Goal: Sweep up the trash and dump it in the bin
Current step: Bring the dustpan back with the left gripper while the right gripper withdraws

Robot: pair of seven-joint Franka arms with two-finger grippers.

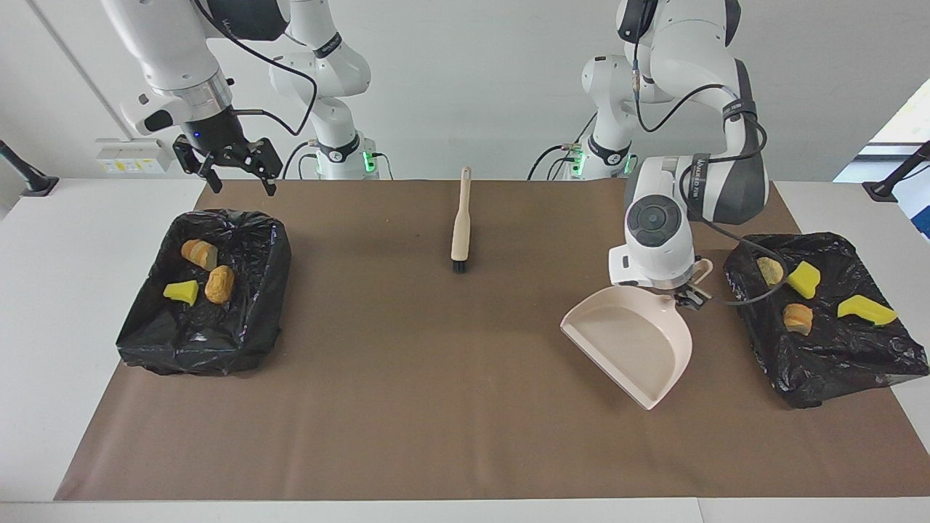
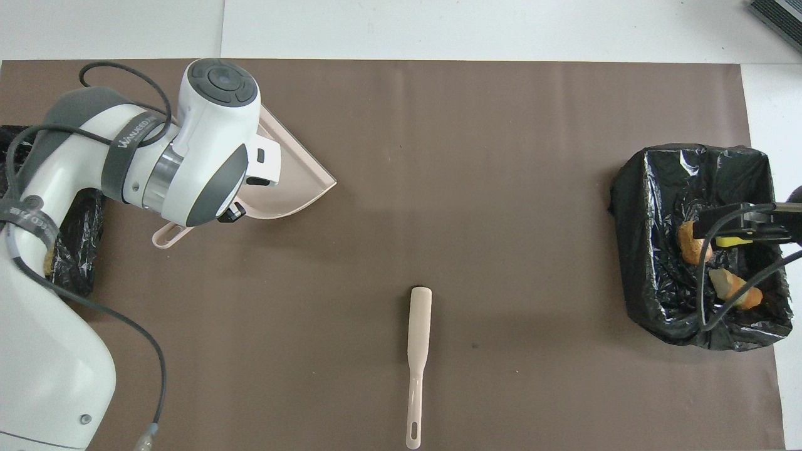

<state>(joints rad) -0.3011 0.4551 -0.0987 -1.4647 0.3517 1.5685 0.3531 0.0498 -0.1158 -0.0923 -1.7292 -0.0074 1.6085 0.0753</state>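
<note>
Holding the pink dustpan [image 1: 632, 349] by its handle, left gripper [image 1: 686, 294] pinched tight, pan empty and low over the brown mat [image 1: 465, 407] beside one black bin [image 1: 835, 363]. Four trash bits [image 1: 798, 318] lying in that bin, three [image 1: 218, 283] in the other bin [image 1: 196, 341]. Right gripper [image 1: 234, 171] wide open, holding nothing, up over that second bin. Brush [image 1: 461, 221] lying on the mat, nearer the robots.
</note>
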